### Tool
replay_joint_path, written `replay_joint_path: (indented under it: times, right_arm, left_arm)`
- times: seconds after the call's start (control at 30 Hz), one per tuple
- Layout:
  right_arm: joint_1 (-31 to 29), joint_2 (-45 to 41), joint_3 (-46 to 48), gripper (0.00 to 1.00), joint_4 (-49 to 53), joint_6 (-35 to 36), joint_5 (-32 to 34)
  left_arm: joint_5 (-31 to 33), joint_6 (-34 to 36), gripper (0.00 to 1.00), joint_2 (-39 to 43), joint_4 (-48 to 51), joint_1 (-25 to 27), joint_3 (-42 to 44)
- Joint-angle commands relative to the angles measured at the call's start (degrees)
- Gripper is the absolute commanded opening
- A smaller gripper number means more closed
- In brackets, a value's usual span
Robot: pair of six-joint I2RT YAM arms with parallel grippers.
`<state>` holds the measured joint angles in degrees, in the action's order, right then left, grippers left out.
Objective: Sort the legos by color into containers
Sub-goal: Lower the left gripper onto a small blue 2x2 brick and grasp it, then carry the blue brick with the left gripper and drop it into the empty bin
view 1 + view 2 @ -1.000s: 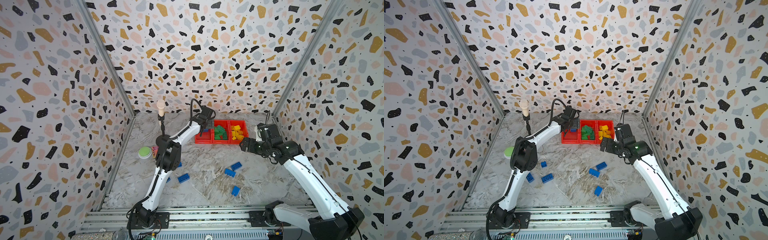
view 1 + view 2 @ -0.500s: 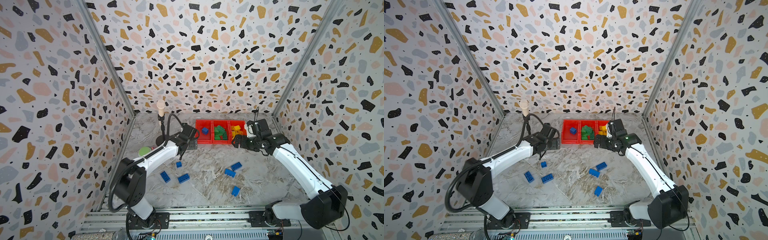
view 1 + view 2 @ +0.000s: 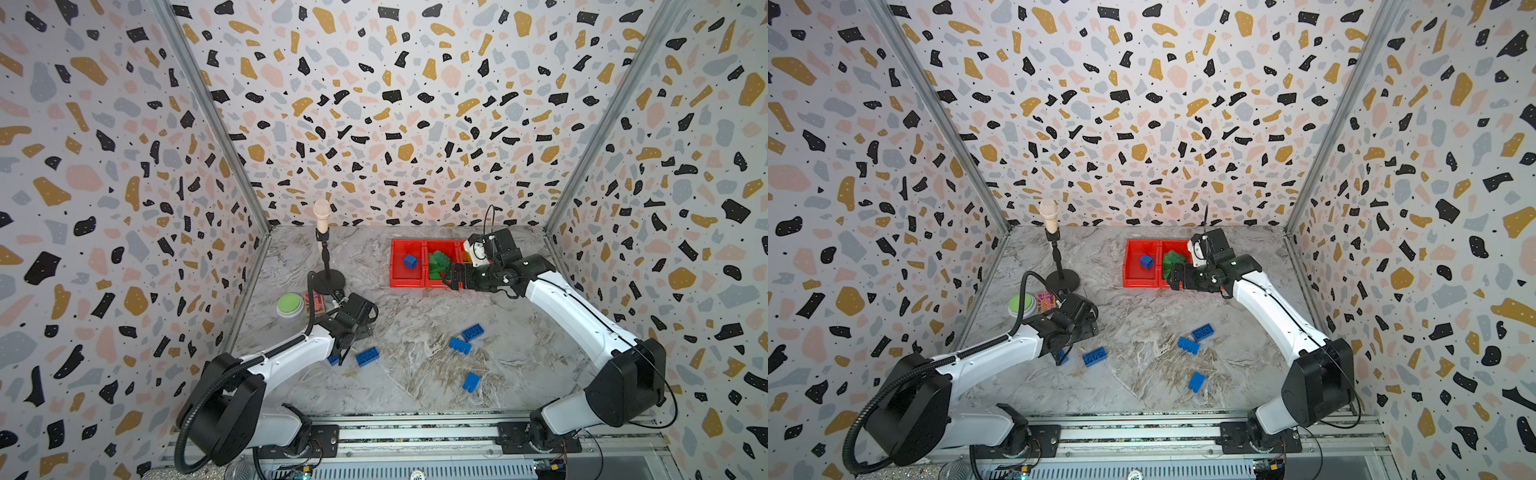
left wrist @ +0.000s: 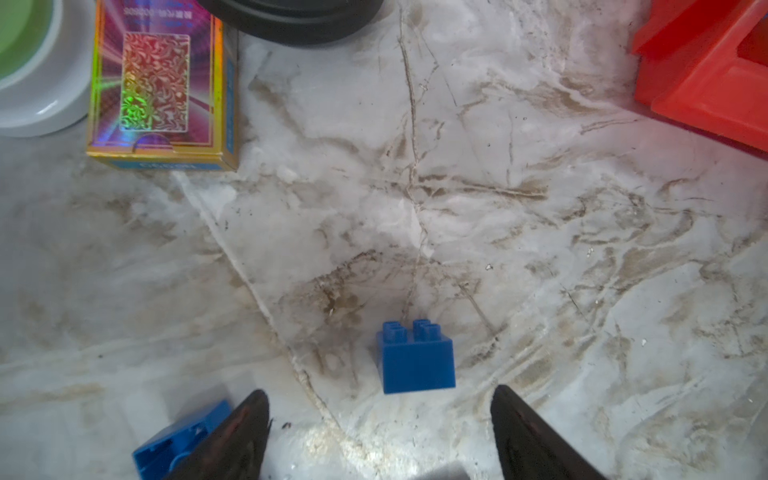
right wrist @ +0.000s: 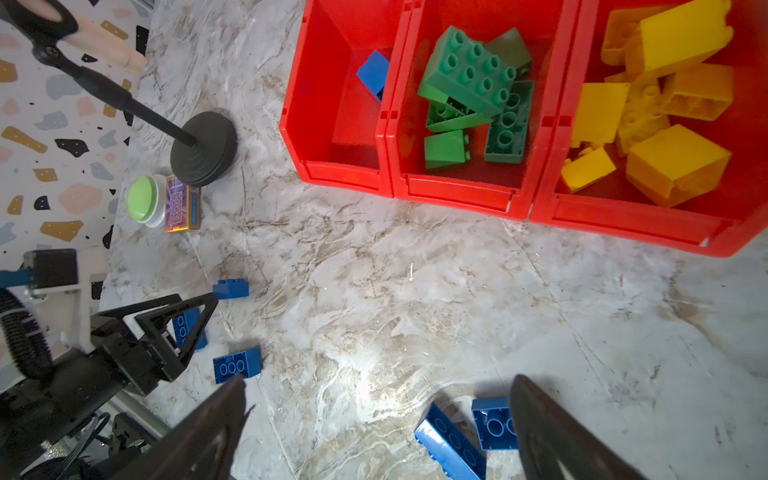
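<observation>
Speckled walls (image 3: 374, 124) stand around a gray marble table (image 3: 415, 307). Think of the table's middle as a clock's middle, with the back wall at 12.

The red bins (image 3: 407, 281) sit in a row at 1 o'clock. The bin on the left holds one blue cube (image 3: 409, 261). The middle bin holds the green bricks (image 3: 438, 261). The right wrist view shows the yellow bricks (image 5: 673, 166) in the last bin.

More blue legos lie on the table. A long blue brick (image 3: 367, 356) is near 7 o'clock. Two blue bricks (image 3: 472, 332) lie just beside each other near 4 o'clock. One more blue brick (image 3: 471, 381) is at 5 o'clock.

The left gripper (image 4: 379, 395) points down at 8 o'clock. Its jaws are wide apart and hold nothing. A small blue brick (image 4: 415, 361) lies on its side just past its tips.

The right gripper (image 3: 453, 278) hangs by the front of the bins. Its jaws are wide apart and empty too.

A green button (image 3: 289, 304) sits at 9 o'clock, with a shiny box (image 3: 314, 303) just beside it. A microphone stand (image 3: 328, 282) is at 10 o'clock.
</observation>
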<state>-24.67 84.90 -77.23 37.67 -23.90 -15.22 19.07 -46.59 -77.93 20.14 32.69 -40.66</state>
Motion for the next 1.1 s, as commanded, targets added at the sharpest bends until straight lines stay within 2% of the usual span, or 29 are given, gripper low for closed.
replay_joint_path:
  times: [0.0, 0.23, 0.27, 0.4, 0.5, 0.57, 0.8, 1.07]
  right_arm:
    - [-0.2, -1.8, -0.8, 0.99, 0.8, 0.8, -0.2]
    - [-0.1, -4.8, 1.0, 0.99, 2.7, 0.7, 2.4]
    - [-0.1, -5.3, 1.2, 0.99, 3.0, 0.6, 2.7]
    - [0.0, -7.1, 2.3, 0.99, 3.9, -0.2, 3.9]
    - [0.1, -8.4, 3.0, 0.99, 4.2, -0.9, 4.6]
    - [0.2, -9.2, 3.2, 0.99, 4.4, -1.3, 5.0]
    - [0.4, -11.4, 3.9, 0.99, 5.1, -3.2, 7.0]
    - [0.9, -13.1, 4.3, 0.99, 6.4, -4.9, 9.2]
  left_arm:
    - [1.5, -0.8, 0.84, -2.0, -3.4, -0.1, -1.6]
    - [0.7, 1.4, 0.78, -9.7, -5.8, -0.2, -3.9]
    - [0.7, 1.6, 0.74, -10.4, -6.1, -0.2, -4.1]
    - [0.6, 3.0, 0.43, -13.7, -6.2, -0.3, -6.0]
    - [0.7, 4.6, 0.30, -16.2, -3.8, -0.3, -9.6]
    - [1.0, 6.0, 0.25, -17.4, -1.2, -0.3, -13.3]
    - [1.3, 11.7, 0.24, -23.1, 4.9, 0.7, -33.2]
    - [-1.3, 16.6, 0.27, -41.3, 4.6, 0.9, -60.7]
